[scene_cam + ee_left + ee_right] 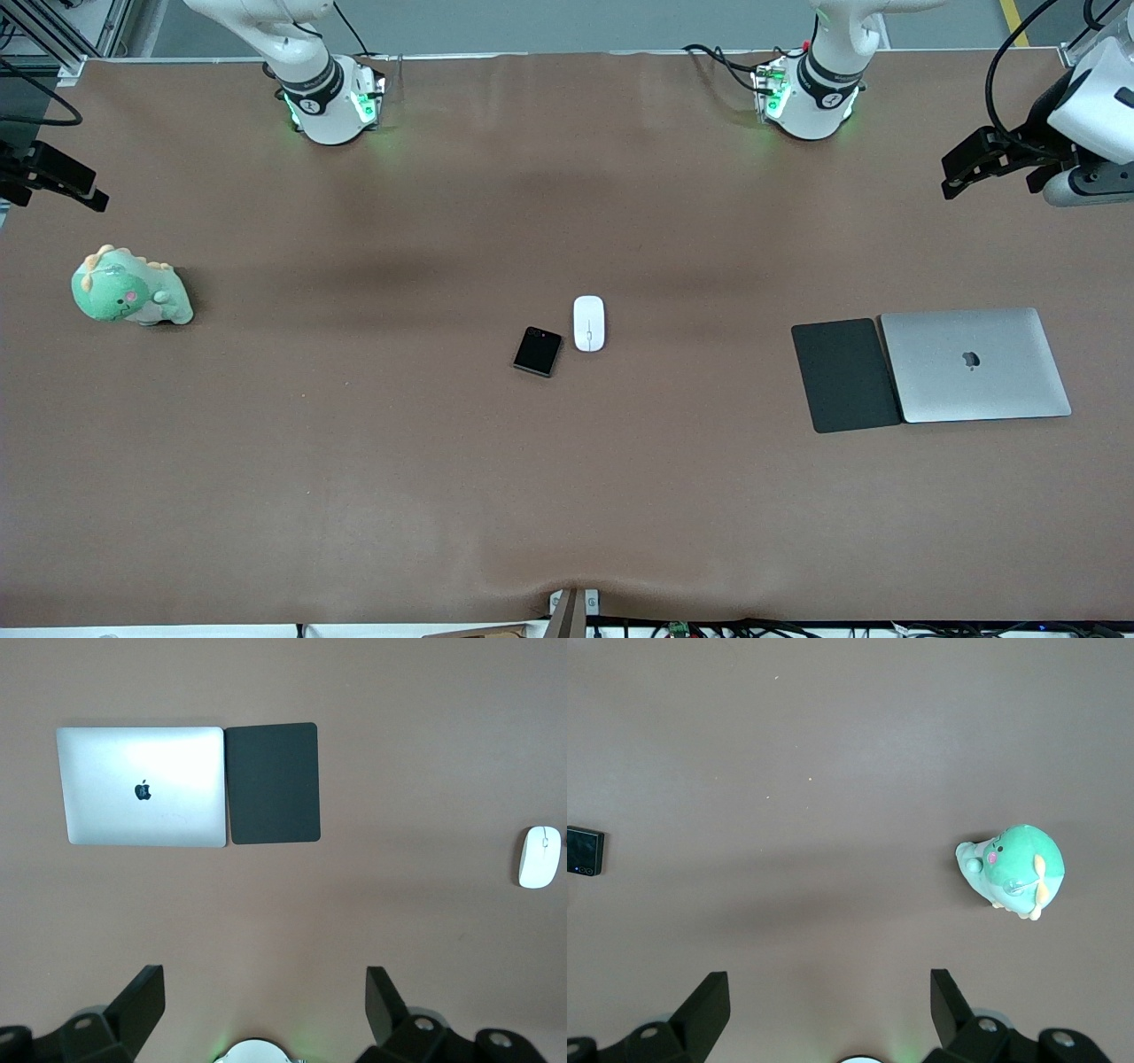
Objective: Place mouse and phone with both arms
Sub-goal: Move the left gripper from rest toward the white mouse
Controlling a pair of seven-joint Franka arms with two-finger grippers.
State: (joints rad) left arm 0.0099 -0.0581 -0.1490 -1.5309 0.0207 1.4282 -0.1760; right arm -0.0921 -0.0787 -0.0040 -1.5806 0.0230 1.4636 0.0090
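Well, nothing has been picked up yet: the mouse [588, 323] and the phone [538, 352] lie just beside each other in the middle of the desk [354, 461], the phone slightly nearer the front camera and toward the right arm's end.

The left end effector [961, 175] hangs above the desk edge at the left arm's end, jaws spread wide and holding nothing. The right end effector [66, 184] hangs at the other end, above the green plush dinosaur [130, 289], equally wide open and empty.

To start well, each arm should probably take the item closer to its own base, mouse for the left, phone for the right, approaching from above and closing across the narrower sides. With the two items so close together, staggering the descents would likely avoid a clash.

No containers are visible; a dark mouse pad [844, 375] touching a closed silver laptop [974, 364] looks the likely spot for the mouse.
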